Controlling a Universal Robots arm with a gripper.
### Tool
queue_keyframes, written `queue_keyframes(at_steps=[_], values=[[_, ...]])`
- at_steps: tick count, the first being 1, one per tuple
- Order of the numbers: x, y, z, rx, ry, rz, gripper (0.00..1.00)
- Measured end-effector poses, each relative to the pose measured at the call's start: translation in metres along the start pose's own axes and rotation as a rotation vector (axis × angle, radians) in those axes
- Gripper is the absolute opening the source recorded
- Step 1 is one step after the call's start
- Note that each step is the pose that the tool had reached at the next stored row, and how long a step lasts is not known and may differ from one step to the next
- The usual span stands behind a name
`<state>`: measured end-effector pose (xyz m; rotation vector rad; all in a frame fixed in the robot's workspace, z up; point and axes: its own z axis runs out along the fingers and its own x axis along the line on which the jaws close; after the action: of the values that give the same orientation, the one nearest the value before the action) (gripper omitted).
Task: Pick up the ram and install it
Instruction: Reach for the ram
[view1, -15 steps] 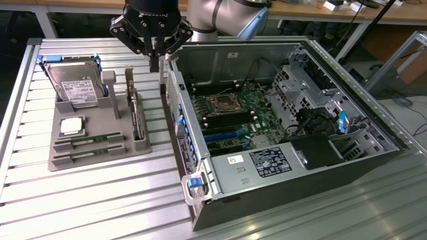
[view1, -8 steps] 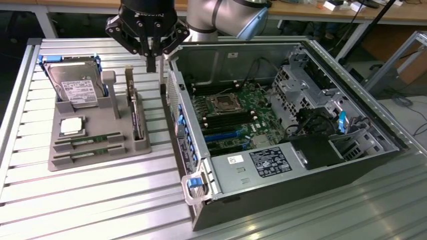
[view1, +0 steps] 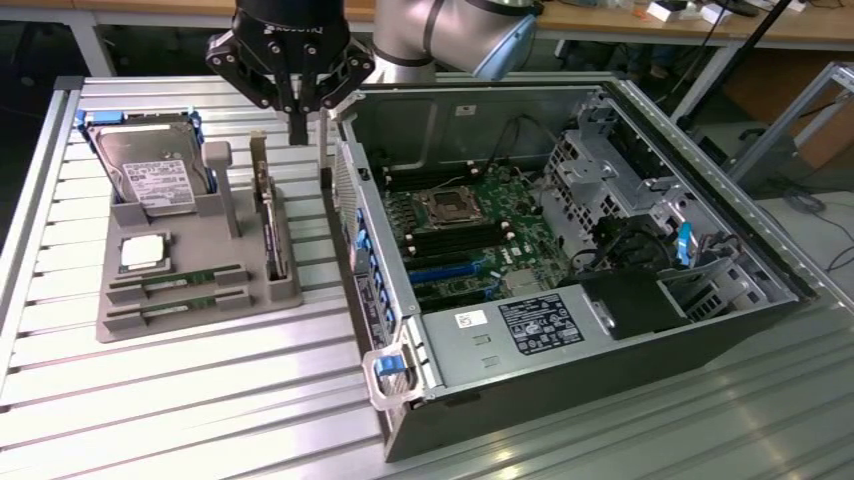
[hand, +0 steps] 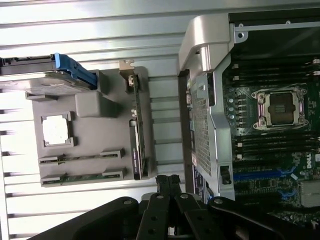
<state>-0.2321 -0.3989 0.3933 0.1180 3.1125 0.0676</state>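
Gripper (view1: 298, 136) hovers with jaws pinched together, holding nothing. The ram (view1: 180, 277) stands edge-up in its slot in the grey tray (view1: 214, 250), well below the jaws and aside, top edge exposed for grasping.

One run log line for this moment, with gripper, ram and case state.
gripper: shut, empty, above gap between tray and case | ram: in tray, untouched | case: open
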Motion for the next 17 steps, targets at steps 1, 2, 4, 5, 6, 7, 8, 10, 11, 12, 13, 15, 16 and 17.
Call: queue_keyframes(at_steps=[1,2,4,5,6,7,8,10,11,12,13,15,16,17], values=[[0.0,0.0,0.0,0.0,0.0,0.0,0.1],[0.001,-0.0001,0.0,0.0,0.0,0.0,0.1],[0.002,-0.0002,-0.0001,0.0,0.0,0.0,0.1],[0.003,-0.0002,-0.0001,0.0,0.0,0.0,0.1],[0.004,-0.0003,-0.0001,0.0,0.0,0.0,0.1],[0.005,-0.0004,-0.0001,0.0,0.0,0.0,0.1],[0.006,-0.0005,-0.0002,0.0,0.0,0.0,0.1],[0.007,-0.0006,-0.0002,0.0,0.0,0.0,0.1],[0.008,-0.0006,-0.0002,0.0,0.0,0.0,0.1],[0.009,-0.0007,-0.0002,0.0,0.0,0.0,0.1],[0.009,-0.0007,-0.0002,0.0,0.0,0.0,0.1],[0.01,-0.0008,-0.0003,0.0,0.0,0.0,0.1],[0.011,-0.0008,-0.0003,0.0,0.0,0.0,0.1],[0.012,-0.0009,-0.0003,0.0,0.0,0.0,0.1]])
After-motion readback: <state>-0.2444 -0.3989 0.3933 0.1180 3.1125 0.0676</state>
